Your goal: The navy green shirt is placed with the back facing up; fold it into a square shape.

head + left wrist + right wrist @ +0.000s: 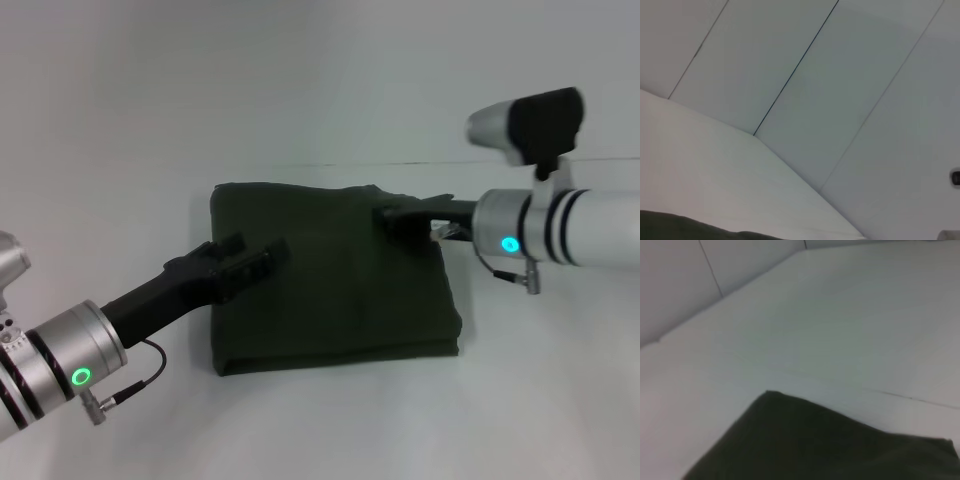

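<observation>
olive navy green shirt (pixel 335 280) lies folded roughly square, no long axis; left fingers open, right fingers' state unclear.

Soft, even, cool light fills all three views, with no glare on the white table (pixel 330 430) and only faint shadows along the shirt (pixel 330 290) edges. Both wrist views look hazy, and the shirt's dark cloth shows little fold detail.

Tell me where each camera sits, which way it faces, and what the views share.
Head: on the robot's head, looking down at the folded navy green shirt on the table; both arms show, left tool, right tool.
Left wrist: faces wall panels; no arm shows.
Right wrist: faces table; no arm shows.
All share the shirt.
</observation>
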You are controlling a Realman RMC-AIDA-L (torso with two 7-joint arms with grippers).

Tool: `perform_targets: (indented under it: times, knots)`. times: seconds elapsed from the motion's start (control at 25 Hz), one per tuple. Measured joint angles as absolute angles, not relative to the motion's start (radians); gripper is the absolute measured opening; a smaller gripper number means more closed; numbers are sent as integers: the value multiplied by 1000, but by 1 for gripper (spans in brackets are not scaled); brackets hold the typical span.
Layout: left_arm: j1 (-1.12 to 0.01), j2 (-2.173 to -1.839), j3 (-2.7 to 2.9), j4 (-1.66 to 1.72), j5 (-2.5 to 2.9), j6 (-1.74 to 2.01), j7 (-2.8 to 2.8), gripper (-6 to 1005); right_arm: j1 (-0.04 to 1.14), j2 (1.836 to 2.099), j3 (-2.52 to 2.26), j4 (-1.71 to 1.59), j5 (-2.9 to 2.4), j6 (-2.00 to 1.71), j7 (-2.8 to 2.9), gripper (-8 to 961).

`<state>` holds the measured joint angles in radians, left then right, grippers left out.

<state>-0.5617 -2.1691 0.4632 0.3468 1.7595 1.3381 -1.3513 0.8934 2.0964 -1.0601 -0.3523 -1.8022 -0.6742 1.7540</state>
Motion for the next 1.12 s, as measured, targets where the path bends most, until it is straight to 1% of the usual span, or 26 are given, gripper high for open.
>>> perform_targets:
  times: [0.2,0.48,0.72,0.88,1.12]
  knots:
    - [-561,-2169,463,347,1760,1330,-1351,934,965,2103,-1077,-234,-1802,-512,1700,-1]
    - [-560,-2169,459,347,1759,1311,-1354,935,970,2106,-1119,-232,-1800,-432,1688,0]
    - [-558,-2168,456,349,1759,1296,-1354,935,958,2102,-1123,-298,-1766,-435,1687,0]
    - [-559,-2167,455,349,1752,1287,-1352,935,978,2098,-1125,-310,-1746,-436,1684,-1]
    - [-563,-2168,456,346,1750,1273,-1350,934,1010,2110,-1128,-270,-1739,-393,1606,-1]
